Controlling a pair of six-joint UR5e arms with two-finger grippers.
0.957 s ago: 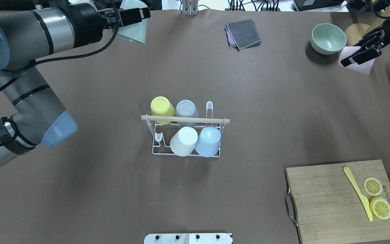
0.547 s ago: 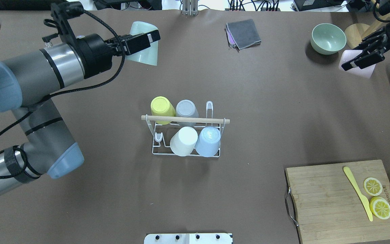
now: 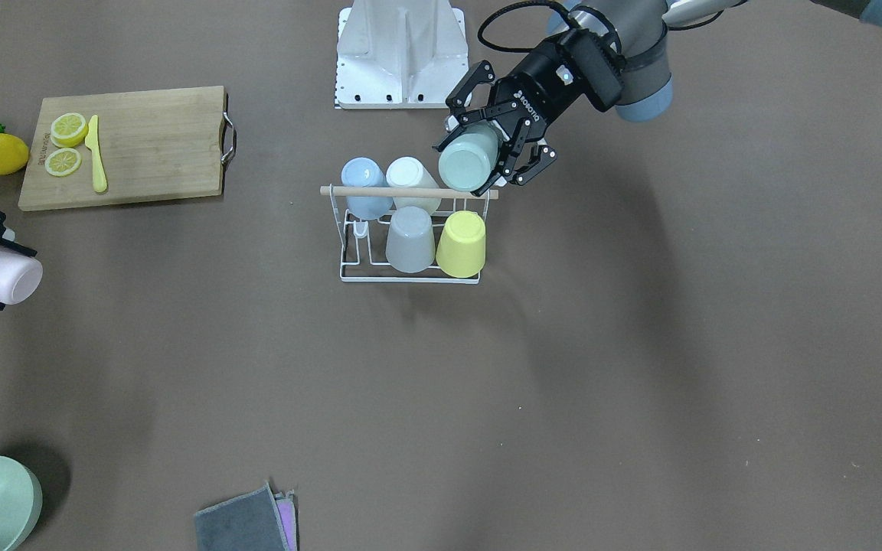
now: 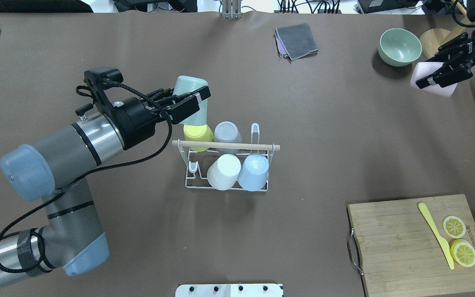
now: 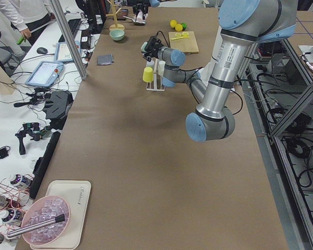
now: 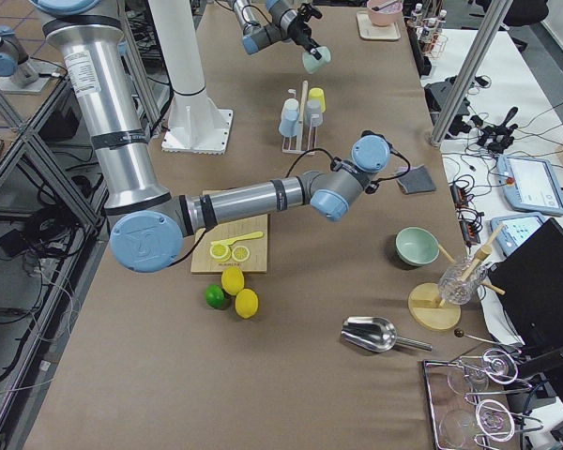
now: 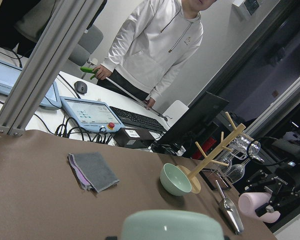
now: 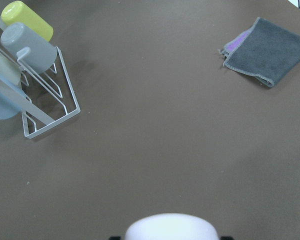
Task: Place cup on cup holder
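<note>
- Mint-green cup (image 4: 189, 86) sits clamped between the fingers of the left gripper (image 4: 194, 103), held in the air over the 11 o'clock corner of the cup holder (image 4: 270, 147) in the overhead view. It overlaps the yellow cup (image 4: 198, 135) racked beneath; whether the two touch cannot be told.
- Seen from overhead, the carried cup's long axis runs roughly from 12 to 6 o'clock and is tilted. Its closed base points up and away from the robot, and its mouth points down and toward it.
- At the table's middle, the white wire holder already carries four upturned cups. Two pegs show bare: a front peg (image 4: 192, 167) at about 6 o'clock from the left gripper, and a rear peg (image 4: 255, 128) at the rack's 1 o'clock corner.
- The left arm is by far the nearer. Its coming move probably turns on that 6 o'clock line, with the holder's wooden rod lying across it between cup and front peg. The mouth likely needs to tip further down before it can drop over a peg.
- At the table's 2 o'clock corner, the right gripper (image 4: 443, 74) is closed around a pink cup (image 4: 439, 87), well apart from the holder, which lies at about 8 o'clock from it.
</note>
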